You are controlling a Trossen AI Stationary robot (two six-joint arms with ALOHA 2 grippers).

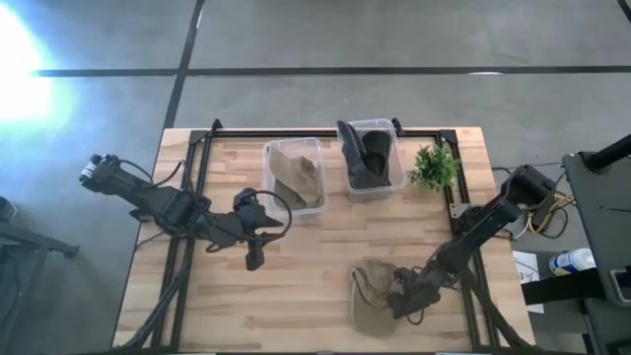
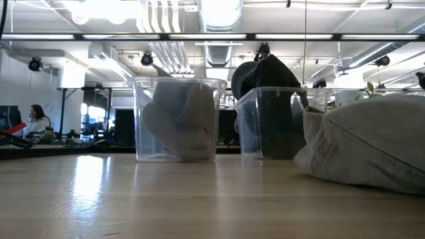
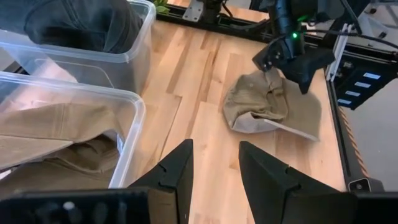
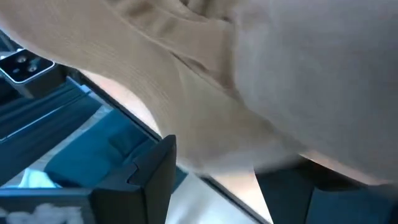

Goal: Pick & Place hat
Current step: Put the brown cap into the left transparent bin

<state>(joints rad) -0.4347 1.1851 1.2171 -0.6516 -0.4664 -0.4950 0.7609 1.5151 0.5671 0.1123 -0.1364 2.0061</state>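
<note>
A tan hat lies on the table near its near edge, right of centre. It also shows in the left wrist view and the low view. My right gripper is low at the hat's right side, open, and tan cloth fills the space before its fingers. My left gripper hangs open above bare table at centre-left, near the tan-hat bin. My right gripper has its open fingers at the hat's right-hand edge, slanting down from the table's right. The cloth lies close over and between them, but I cannot tell whether they touch it. The hat rests on the table.
Two clear bins stand at the far side: one holds tan hats, the other dark hats. A small green plant stands right of them. Bare wood lies between the arms. The table's near edge is close to the hat.
</note>
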